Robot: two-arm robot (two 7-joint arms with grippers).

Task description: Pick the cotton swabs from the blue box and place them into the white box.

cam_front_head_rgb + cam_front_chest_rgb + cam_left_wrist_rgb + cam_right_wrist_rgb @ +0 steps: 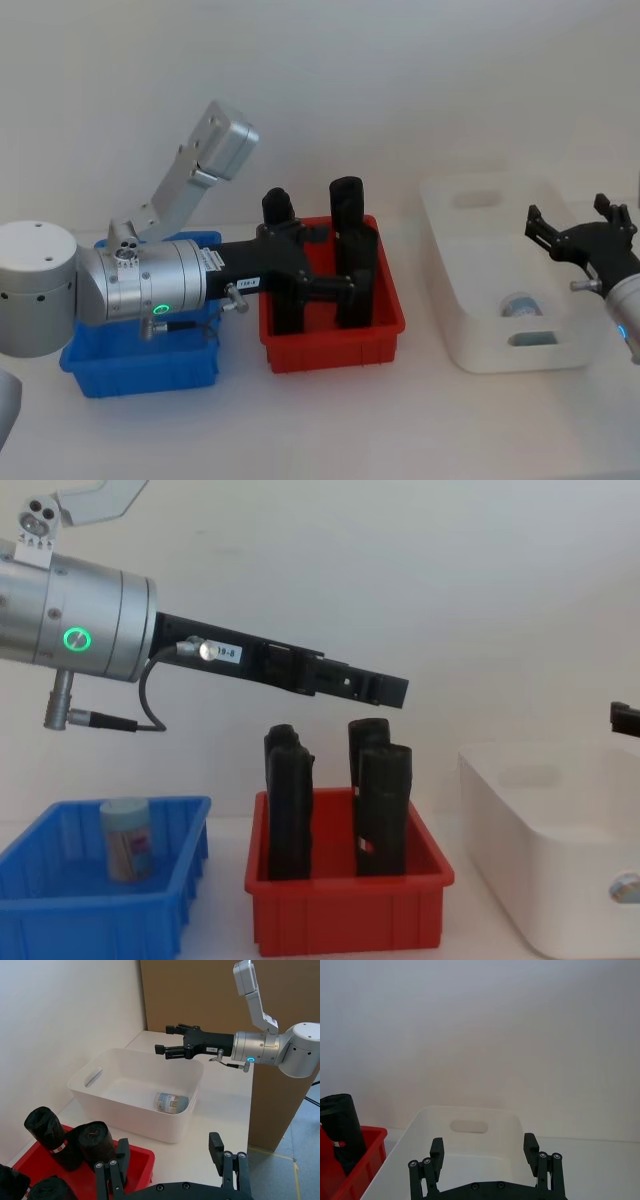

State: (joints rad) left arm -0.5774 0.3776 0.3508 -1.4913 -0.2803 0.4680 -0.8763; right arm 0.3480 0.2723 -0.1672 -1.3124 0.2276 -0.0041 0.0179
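One tub of cotton swabs (127, 838) stands upright in the blue box (60, 900) at the left. Another tub of cotton swabs (171, 1102) lies on its side on the floor of the white box (100, 1097) at the right. My left gripper (170, 1162) is open and empty; it reaches out level above the red bin, seen side-on as the left gripper (385, 690). Above the white box (470, 350), near its right side, my right gripper (570, 215) hovers open with nothing between its fingers (436, 1157).
A red bin (335, 340) stands between the blue and white boxes and holds several tall black upright rolls of bags (385, 810). The left arm's silver body (140, 285) hangs over the blue box (140, 375). A pale wall runs close behind the table.
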